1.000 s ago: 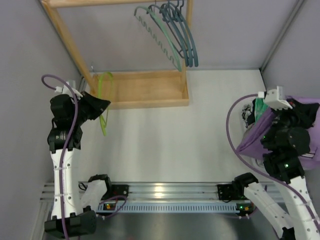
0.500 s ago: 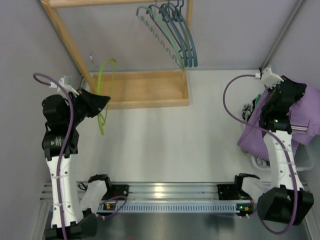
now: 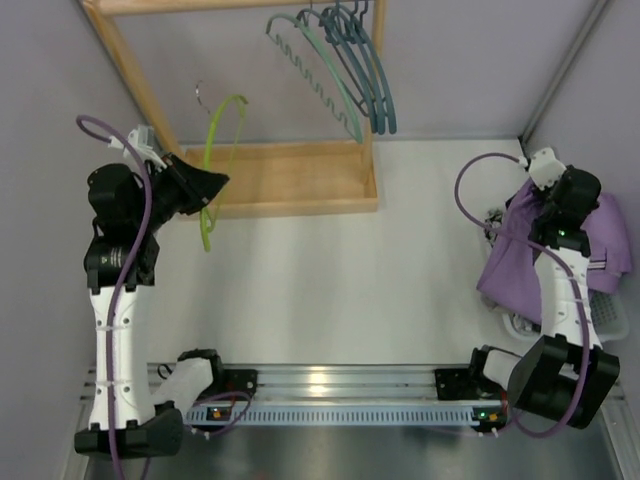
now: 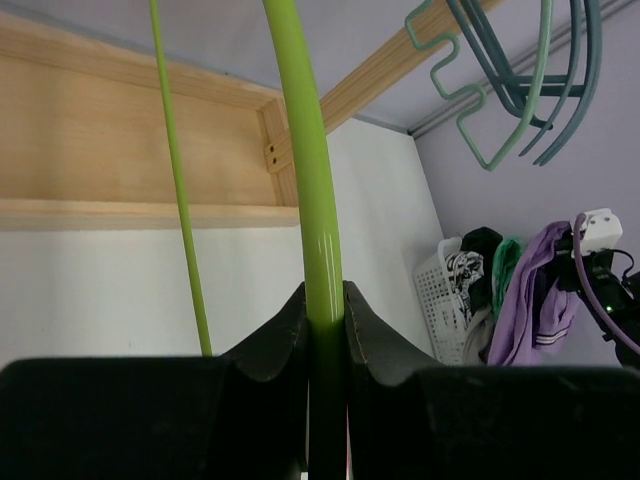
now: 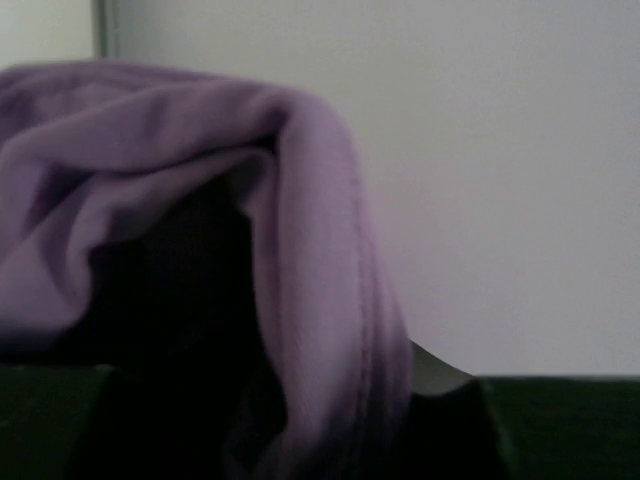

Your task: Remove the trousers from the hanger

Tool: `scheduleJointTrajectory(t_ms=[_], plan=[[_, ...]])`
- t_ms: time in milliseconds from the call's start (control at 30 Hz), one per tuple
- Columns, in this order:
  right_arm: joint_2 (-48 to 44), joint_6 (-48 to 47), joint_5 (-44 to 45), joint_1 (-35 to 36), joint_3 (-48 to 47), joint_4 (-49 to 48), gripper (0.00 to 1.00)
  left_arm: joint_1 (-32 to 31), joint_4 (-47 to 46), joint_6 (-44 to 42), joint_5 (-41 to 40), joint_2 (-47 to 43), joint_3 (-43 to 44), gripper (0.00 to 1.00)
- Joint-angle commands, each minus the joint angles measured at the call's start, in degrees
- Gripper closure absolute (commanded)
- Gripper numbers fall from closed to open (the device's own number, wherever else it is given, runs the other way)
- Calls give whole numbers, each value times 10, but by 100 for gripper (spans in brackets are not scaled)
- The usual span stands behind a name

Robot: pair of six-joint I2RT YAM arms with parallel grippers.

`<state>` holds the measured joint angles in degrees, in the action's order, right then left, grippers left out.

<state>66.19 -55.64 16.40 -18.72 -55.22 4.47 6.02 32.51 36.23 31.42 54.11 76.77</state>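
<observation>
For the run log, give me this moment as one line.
left gripper: shut on green hanger, nothing hanging on it | right gripper: lilac trousers draped over it, open or shut unclear

Both arms are made of long white tubes and fat black joints. The left end effector [image 3: 207, 186] is black, with two flat black fingers [image 4: 272, 350] shaped like wedges. A thin purple cable [image 3: 93, 118] loops behind it, next to a small white block [image 3: 140, 141]. The right end effector [image 3: 562, 200] is black too. It has its own white block [image 3: 544, 165] and looping purple cable [image 3: 458, 190].
</observation>
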Motion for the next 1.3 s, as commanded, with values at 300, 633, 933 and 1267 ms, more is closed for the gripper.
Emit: scheduleJointTrajectory(t_ms=[300,633,933,1267], plan=[[-12,126,-123,-36,-115,249,14,-171,-75,-122,-155,164,183,100],[-58,177,-183,-37,-253,379,1,-221,-85,-164,-274,268,335,100],[-48,225,-206,-38,-392,469,1,-246,-84,-194,-336,345,431,100],[-67,266,-227,-37,-427,492,1,-249,-87,-185,-332,410,463,100]])
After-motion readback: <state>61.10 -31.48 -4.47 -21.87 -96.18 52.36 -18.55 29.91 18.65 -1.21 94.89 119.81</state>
